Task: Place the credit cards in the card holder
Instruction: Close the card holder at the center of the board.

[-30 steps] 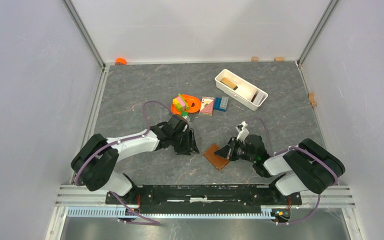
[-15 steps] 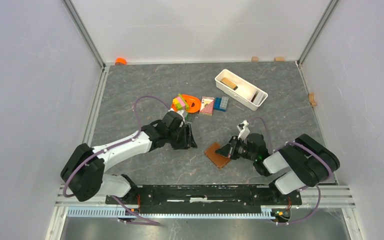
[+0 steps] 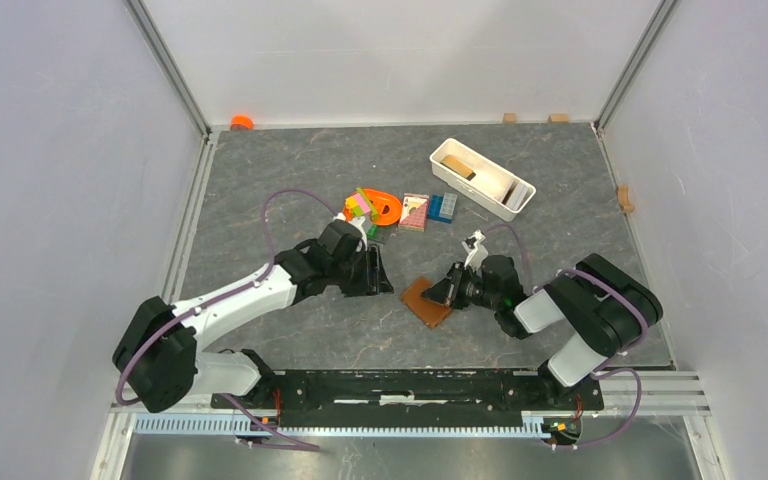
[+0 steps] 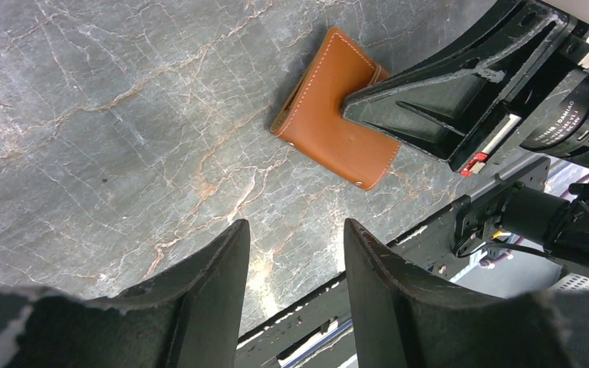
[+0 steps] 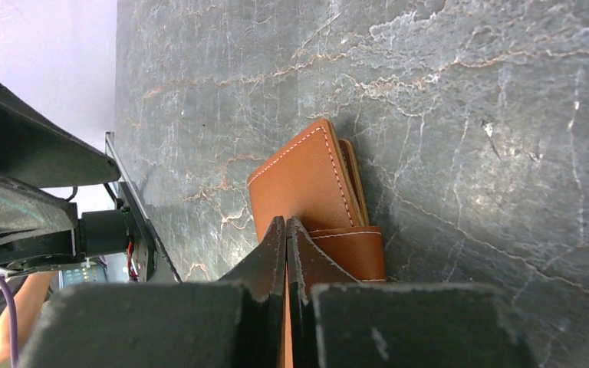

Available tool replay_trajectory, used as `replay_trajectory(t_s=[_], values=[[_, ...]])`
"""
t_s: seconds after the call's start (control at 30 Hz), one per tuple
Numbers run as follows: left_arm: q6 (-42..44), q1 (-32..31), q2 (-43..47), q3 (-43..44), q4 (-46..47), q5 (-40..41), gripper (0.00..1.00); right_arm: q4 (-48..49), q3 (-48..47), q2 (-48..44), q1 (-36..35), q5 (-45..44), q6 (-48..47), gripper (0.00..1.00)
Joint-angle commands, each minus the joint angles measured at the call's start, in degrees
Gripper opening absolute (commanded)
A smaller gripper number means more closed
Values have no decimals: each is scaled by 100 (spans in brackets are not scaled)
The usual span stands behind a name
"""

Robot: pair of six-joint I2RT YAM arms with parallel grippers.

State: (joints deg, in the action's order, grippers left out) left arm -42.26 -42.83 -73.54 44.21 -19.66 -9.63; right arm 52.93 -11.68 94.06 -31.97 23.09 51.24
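The card holder (image 3: 423,302) is a folded brown leather wallet lying flat on the grey stone table, also seen in the left wrist view (image 4: 330,115) and the right wrist view (image 5: 299,188). My right gripper (image 3: 442,292) is shut, and its joined tips (image 5: 286,224) rest against the holder's top face near its folded edge. My left gripper (image 3: 379,272) hangs open to the left of the holder, with only bare table between its fingers (image 4: 295,230). No loose credit cards show in any view.
A white tray (image 3: 457,181) with a tan block stands at the back right. A pink-and-white patterned block (image 3: 414,211), blue bricks (image 3: 443,207) and an orange toy pile (image 3: 375,206) lie behind the left gripper. The black base rail (image 3: 410,385) runs along the near edge.
The right gripper and the card holder have shifted a little left and away from the rail. The left arm has swung farther from the base; its jaws stayed open.
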Motion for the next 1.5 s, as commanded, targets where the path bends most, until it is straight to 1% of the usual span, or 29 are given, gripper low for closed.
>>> replay_trajectory(t_s=[0.0,0.2,0.37,0.6,0.77,1.0,1.2,1.47], values=[[258,20,257,219,38,-86,55,-3147,223,696,-162,-1233,-638,0],[341,20,333,230,67,57,55,-2963,32,692,-231,-867,-606,0],[373,29,321,229,131,50,55,-2353,177,1260,-222,-451,-221,0],[454,47,367,255,120,146,55,-2515,-120,1606,-146,-267,-209,0],[456,44,288,260,133,71,55,-2158,-111,2124,119,97,-26,0],[499,55,284,273,136,123,55,-2677,-399,2295,267,7,-53,0],[567,64,473,297,112,239,55,-2858,-642,2400,342,38,136,0],[632,134,759,308,111,355,55,-2985,-1058,2776,376,131,124,0]])
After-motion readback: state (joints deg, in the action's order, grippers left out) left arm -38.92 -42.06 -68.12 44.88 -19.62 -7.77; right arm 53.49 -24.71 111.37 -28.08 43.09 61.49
